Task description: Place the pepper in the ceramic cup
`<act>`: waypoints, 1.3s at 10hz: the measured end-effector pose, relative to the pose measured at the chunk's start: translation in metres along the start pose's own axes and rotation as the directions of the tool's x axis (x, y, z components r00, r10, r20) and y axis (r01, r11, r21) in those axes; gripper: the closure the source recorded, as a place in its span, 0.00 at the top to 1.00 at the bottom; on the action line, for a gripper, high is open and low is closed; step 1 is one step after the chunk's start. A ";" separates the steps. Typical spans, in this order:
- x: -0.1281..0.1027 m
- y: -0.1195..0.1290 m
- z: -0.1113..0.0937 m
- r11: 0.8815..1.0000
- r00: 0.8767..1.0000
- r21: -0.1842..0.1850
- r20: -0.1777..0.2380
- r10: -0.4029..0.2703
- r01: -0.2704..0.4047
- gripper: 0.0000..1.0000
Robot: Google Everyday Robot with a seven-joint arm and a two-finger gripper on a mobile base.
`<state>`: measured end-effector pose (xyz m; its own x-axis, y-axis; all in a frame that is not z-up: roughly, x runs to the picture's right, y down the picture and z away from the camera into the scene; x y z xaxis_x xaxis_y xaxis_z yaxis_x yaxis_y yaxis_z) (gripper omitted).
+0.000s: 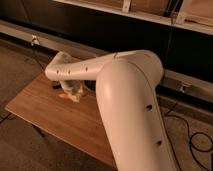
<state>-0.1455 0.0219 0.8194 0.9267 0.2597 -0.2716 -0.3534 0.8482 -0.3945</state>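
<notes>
Listing by size, we enter: arm [131, 95], white, filling the right of the view and reaching left; surface [35, 109], wooden; tool [73, 88], low over the far part of the surface, whether wide or narrow we cannot tell; pepper [66, 96], orange-red, held up off the surface by the tool. We judge it light, firm and smooth-skinned, best gripped across its thicker middle. We cannot make out the ceramic cup or any contents.

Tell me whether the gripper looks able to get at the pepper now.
Yes: the gripper already holds the pepper above the wooden table, though the arm hides part of that spot.
</notes>
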 end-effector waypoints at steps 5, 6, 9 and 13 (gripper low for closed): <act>0.003 -0.073 -0.001 0.941 0.947 0.114 0.024 0.319 -0.320 0.00; 0.005 -0.083 0.001 0.928 0.936 0.127 0.021 0.351 -0.351 0.00; 0.011 -0.118 0.017 0.886 0.899 0.171 -0.008 0.439 -0.431 0.00; 0.023 -0.155 0.035 0.839 0.852 0.228 -0.064 0.519 -0.494 0.00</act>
<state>-0.0650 -0.0871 0.9055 0.5979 0.6322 -0.4927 -0.7252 0.6886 0.0034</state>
